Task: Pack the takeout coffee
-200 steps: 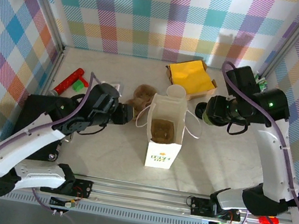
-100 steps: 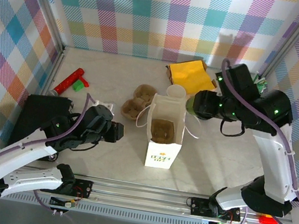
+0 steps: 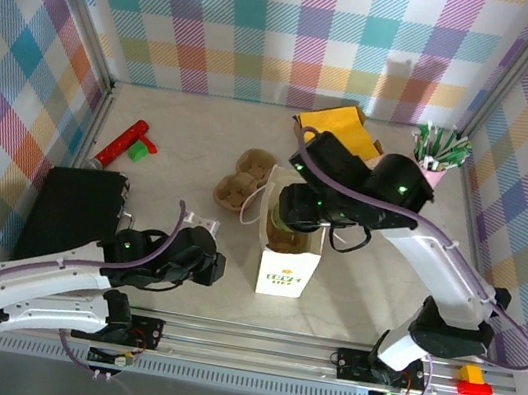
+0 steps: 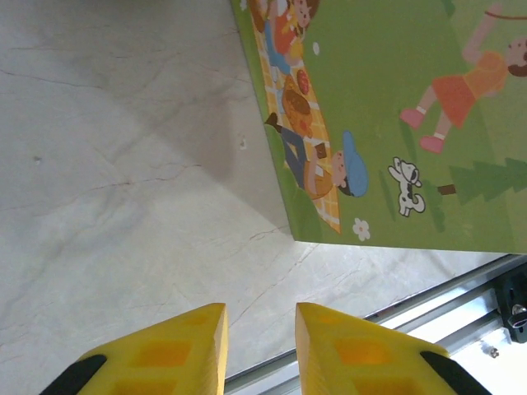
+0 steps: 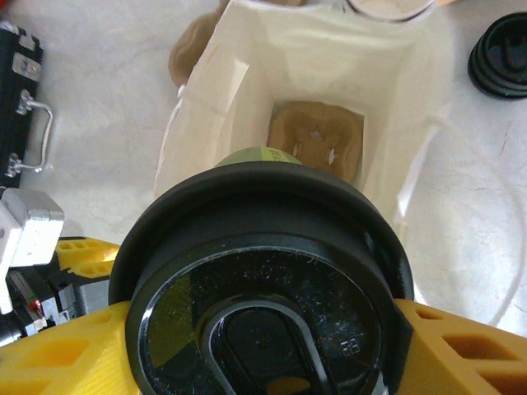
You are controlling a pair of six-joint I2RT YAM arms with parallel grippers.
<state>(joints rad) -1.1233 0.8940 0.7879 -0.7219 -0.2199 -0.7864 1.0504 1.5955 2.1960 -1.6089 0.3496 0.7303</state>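
Gripping the takeout coffee cup (image 5: 259, 155), black lid (image 5: 263, 288) on, by its sides in the right pincer (image 3: 297, 210), upright above the open paper bag (image 3: 285, 267). Probably to avoid spills and to line up with the brown carrier (image 5: 317, 141) at the bottom. From the right wrist, that alignment; from overhead, the bag's mid-counter (image 3: 193, 135) spot. Holding nothing in the left pincer (image 4: 259, 329), parted, low beside the bag's printed wall.

Black lid (image 5: 263, 304) hides most of its cup (image 5: 262, 155)
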